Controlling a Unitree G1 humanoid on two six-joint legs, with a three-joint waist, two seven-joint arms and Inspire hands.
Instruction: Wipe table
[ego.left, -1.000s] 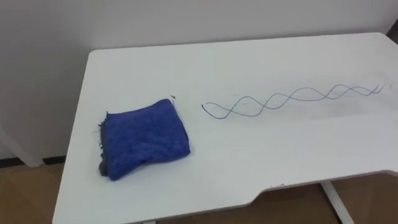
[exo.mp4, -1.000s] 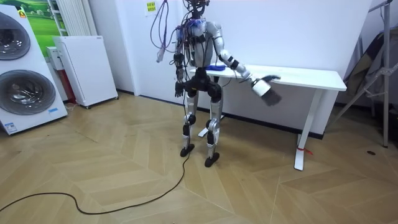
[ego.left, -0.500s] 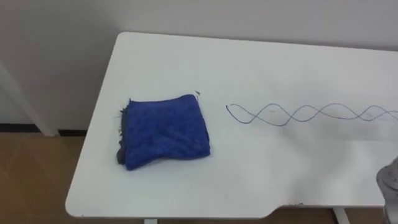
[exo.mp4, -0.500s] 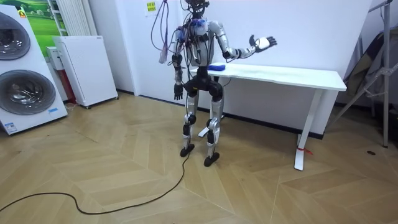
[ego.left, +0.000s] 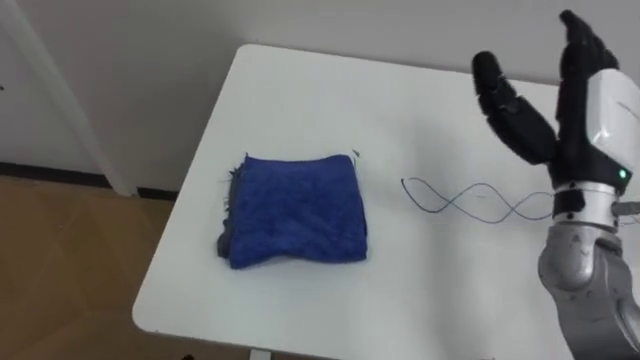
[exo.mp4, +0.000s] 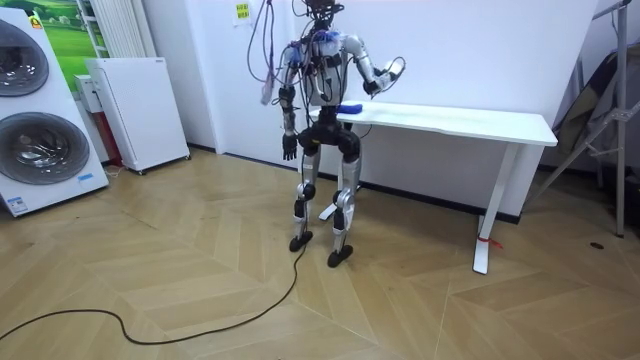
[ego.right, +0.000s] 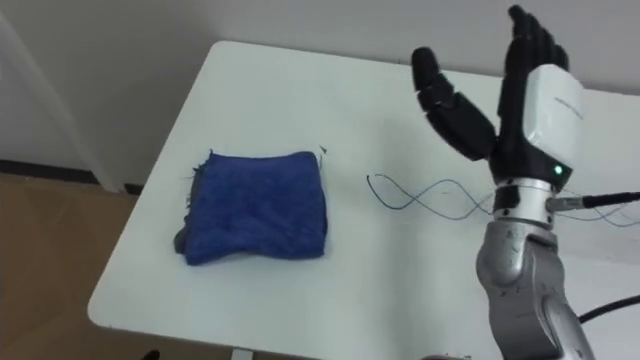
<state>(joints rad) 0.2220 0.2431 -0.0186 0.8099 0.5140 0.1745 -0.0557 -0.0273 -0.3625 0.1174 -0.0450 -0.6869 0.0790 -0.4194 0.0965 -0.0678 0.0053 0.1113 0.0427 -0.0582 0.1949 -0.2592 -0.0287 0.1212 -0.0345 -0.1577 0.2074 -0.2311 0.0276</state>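
A folded blue cloth (ego.left: 295, 208) lies near the left end of the white table (ego.left: 300, 90), with a grey layer showing under its left edge. To its right a thin blue looping pen line (ego.left: 470, 200) runs across the tabletop. My right hand (ego.left: 575, 120) is raised above the table, right of the cloth and over the line, open with fingers straight and thumb spread, holding nothing. In the room view I stand at the table's end near the cloth (exo.mp4: 347, 107), right hand (exo.mp4: 388, 72) up at chest height, left hand (exo.mp4: 288, 148) hanging at my side.
The table's left edge and rounded front corner (ego.left: 150, 310) lie close to the cloth, with wooden floor below. A white wall runs behind the table. A washing machine (exo.mp4: 40, 110) and a white cabinet (exo.mp4: 140, 110) stand at the room view's left.
My right arm has swung up from beside the table's front edge and now stands raised in front of me. The eye view has shifted, so cloth and line sit further right.
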